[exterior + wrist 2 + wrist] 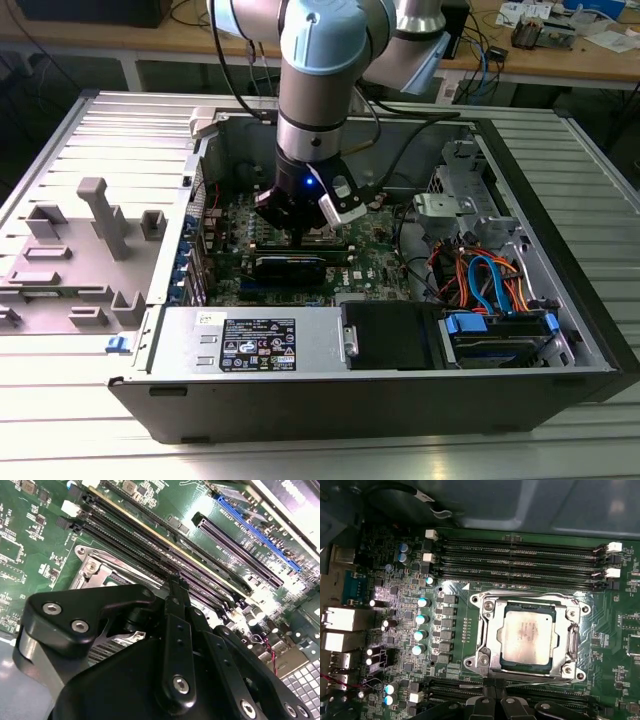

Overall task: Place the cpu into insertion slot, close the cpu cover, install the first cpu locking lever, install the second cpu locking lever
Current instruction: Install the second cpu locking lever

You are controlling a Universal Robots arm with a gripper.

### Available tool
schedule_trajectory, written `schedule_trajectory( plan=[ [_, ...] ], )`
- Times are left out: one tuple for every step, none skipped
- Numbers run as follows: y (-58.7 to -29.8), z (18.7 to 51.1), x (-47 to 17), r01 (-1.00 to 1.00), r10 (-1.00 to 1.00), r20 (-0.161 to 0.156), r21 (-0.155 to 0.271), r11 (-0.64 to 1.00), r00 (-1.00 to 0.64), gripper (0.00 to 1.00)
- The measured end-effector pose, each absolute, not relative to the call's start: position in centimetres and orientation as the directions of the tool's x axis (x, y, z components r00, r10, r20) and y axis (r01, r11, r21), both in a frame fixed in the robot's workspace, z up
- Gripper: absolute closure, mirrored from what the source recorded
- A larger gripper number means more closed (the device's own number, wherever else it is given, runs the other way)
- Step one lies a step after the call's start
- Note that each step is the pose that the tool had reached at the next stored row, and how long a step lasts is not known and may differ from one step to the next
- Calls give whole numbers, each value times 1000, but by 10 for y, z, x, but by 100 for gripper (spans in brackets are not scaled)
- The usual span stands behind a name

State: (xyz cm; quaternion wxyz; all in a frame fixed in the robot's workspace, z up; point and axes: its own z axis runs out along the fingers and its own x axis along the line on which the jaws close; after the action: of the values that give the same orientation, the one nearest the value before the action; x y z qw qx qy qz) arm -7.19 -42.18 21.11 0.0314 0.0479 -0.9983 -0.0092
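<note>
First wrist view shows cpu (pixel 527 635) beneath closed cpu cover (pixel 487 632), pincer (pixel 492 697) together.

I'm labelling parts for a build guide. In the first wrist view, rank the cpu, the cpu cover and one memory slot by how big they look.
1. cpu cover, widest area overall.
2. cpu, sitting inside the cover's opening.
3. memory slot, longest but very thin; its area against the cpu is unsure.

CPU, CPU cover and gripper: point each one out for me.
CPU (pixel 527 635): first wrist view, middle of its metal top.
CPU cover (pixel 487 630): first wrist view, frame side beside the chip.
gripper (pixel 495 700): first wrist view, between the fingertips.
</note>
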Motion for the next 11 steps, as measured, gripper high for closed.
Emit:
schedule_trajectory(
  plan=[
    [-422,211,-72,-95,-96,62,22,995,-993,89],
    [-422,211,-72,-95,-96,62,23,995,-993,89],
    [-422,211,-72,-95,-96,62,24,995,-993,89],
    [-421,211,-72,-95,-96,61,25,995,-993,89],
    [-421,211,-72,-95,-96,61,25,995,-993,89],
    [-421,211,-73,-95,-96,61,26,995,-993,89],
    [-421,211,-74,-95,-96,61,26,995,-993,89],
    [-421,211,-74,-95,-96,61,26,995,-993,89],
    [-421,211,-75,-95,-96,61,26,995,-993,89],
    [-421,211,-76,-95,-96,61,27,995,-993,89],
    [-421,210,-77,-95,-96,61,27,995,-993,89]
  ],
)
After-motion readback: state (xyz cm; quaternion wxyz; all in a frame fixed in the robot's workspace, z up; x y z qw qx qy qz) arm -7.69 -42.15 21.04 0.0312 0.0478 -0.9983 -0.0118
